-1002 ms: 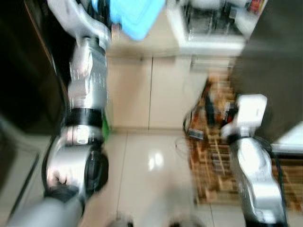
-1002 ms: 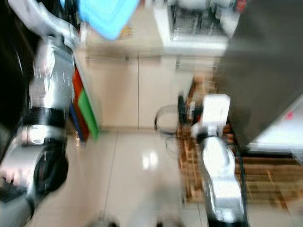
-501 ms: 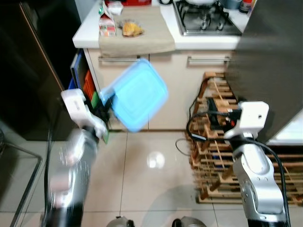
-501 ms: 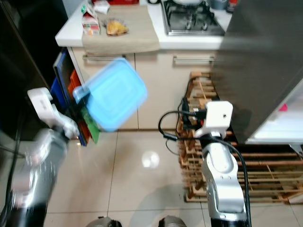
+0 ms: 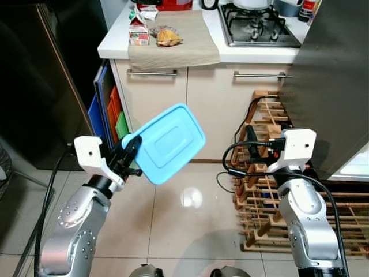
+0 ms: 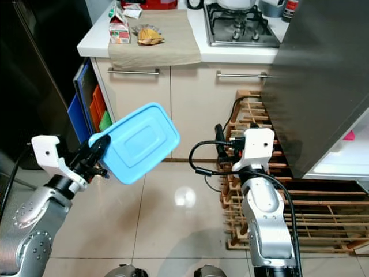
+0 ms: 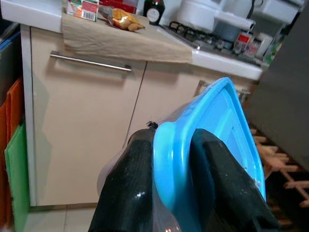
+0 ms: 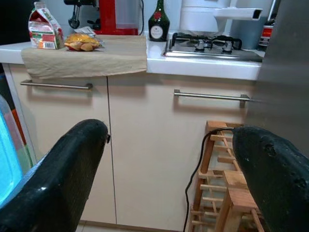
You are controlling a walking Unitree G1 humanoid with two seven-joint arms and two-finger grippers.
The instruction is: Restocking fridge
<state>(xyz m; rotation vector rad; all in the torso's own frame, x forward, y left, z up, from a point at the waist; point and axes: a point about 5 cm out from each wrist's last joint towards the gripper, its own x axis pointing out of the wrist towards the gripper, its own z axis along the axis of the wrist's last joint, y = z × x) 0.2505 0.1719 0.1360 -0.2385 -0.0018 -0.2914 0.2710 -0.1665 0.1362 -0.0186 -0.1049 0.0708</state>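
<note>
A food container with a light blue lid [image 5: 167, 142] hangs tilted in front of the cabinets, above the tiled floor. My left gripper [image 5: 130, 151] is shut on its edge, and the two black fingers [image 7: 212, 183] pinch the lid's rim on either side. My right gripper [image 8: 169, 193] is raised at the right, open and with nothing between its fingers. A small carton [image 5: 137, 34] and a bag of snacks [image 5: 169, 37] lie on a beige cloth [image 5: 173, 47] on the counter ahead.
Beige cabinet doors with bar handles [image 5: 153, 73] face me. A wooden rack [image 5: 271, 173] with cables stands low at the right, beside a dark steel fridge side [image 5: 334, 86]. A gas hob [image 5: 256, 23] is at the back right. A dark panel [image 5: 34, 86] closes the left.
The camera has steadied from blur. My left arm has come down from overhead, bringing the blue container from the top of the view to the middle. The right arm stays put.
</note>
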